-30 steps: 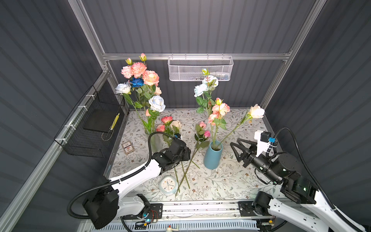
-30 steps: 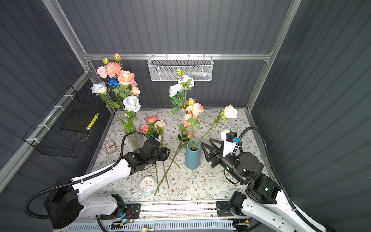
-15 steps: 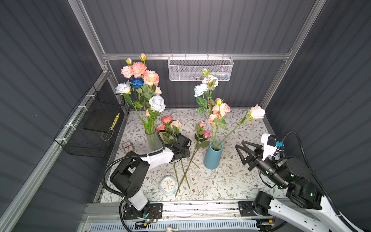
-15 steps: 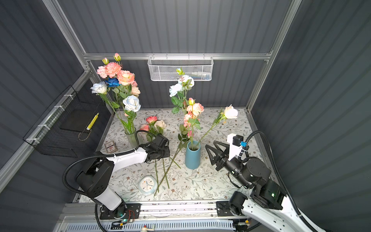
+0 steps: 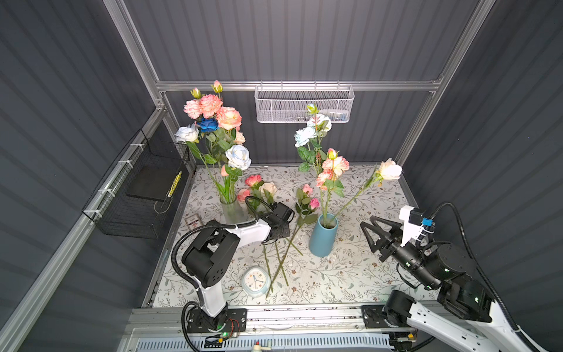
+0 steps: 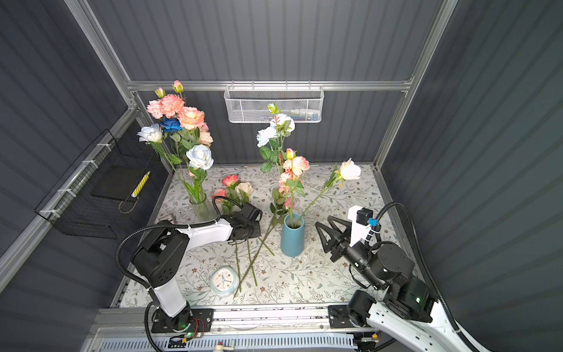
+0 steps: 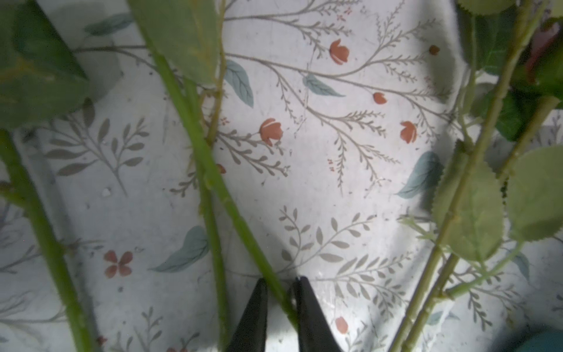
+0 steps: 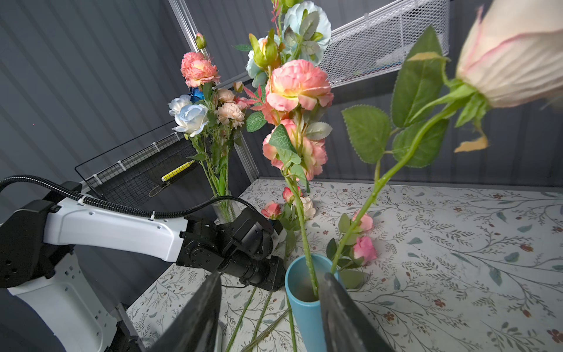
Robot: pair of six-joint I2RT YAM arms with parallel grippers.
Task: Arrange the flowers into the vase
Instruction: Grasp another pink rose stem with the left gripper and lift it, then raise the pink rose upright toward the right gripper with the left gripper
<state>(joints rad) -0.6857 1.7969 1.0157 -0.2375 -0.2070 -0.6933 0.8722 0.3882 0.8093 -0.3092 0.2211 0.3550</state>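
Some flowers (image 5: 333, 164) stand in the blue vase (image 5: 323, 240); several more lie on the cloth (image 5: 365, 274) beside it. My left gripper (image 7: 279, 285) is closing on one loose stem (image 7: 240, 225); my right gripper (image 8: 272, 273) hangs open, empty, near the vase.

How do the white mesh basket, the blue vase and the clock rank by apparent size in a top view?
Largest to smallest:
white mesh basket, clearly largest, though it hangs higher, nearer the camera;
blue vase;
clock, only slightly smaller than the vase, so nearly tied.
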